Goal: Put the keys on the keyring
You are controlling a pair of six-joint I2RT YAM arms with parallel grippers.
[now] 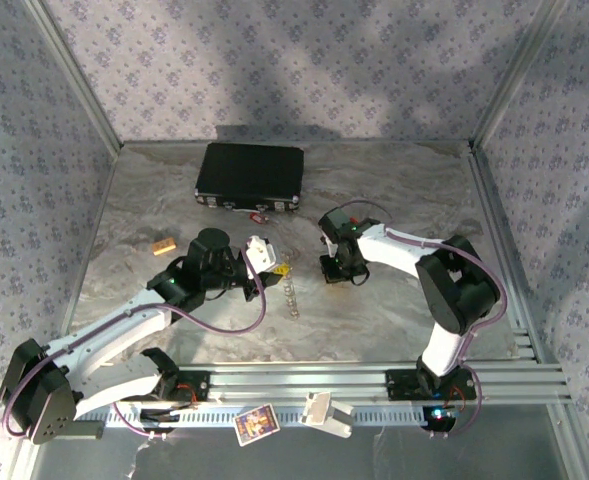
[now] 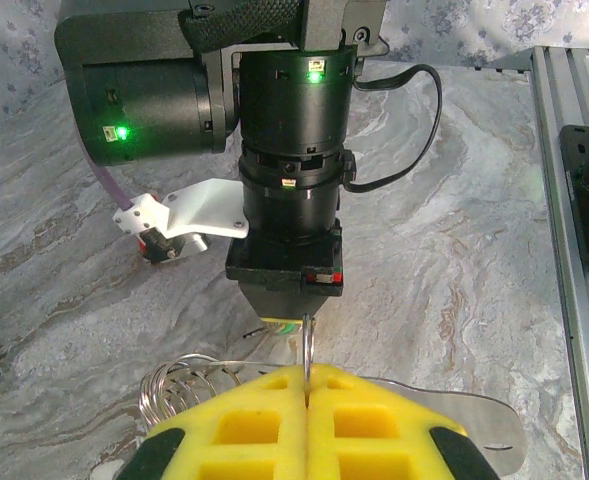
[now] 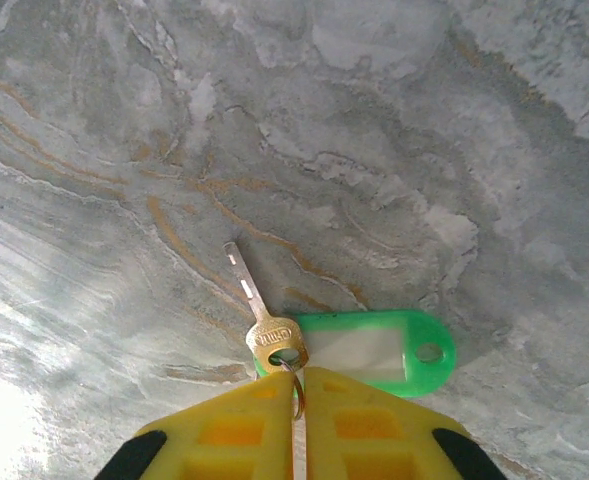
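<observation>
Right gripper (image 3: pixel 296 378) has its yellow fingers pressed together on the small split ring of the green key (image 3: pixel 274 338), so it is closed and gripping that key. From the right wrist the key reads clearly. It has a brass head and a slim silvery blade angled up and to the left. A bright green oval tag (image 3: pixel 379 347) sits just behind the head, with a pale label window and a round hole at its far end. Key and tag seem to lie flat on the marbled table (image 3: pixel 394 120). The left gripper (image 2: pixel 306 375) is likewise closed, its yellow pads meeting on a thin upright wire of the keyring (image 2: pixel 179 385), whose silvery loops bunch just left of the fingers. That wrist view also faces the right arm's wrist, which points straight down just beyond the pinched wire with a sliver of green at its tip; the key's shape cannot be made out from there. The overhead camera adds the wider layout: the two grippers sit close together near the middle of the table, and a line of chain links (image 1: pixel 292 295) trails from the left fingertips toward the near edge. A black case (image 1: pixel 249 176) lies well behind them, near the back wall.
</observation>
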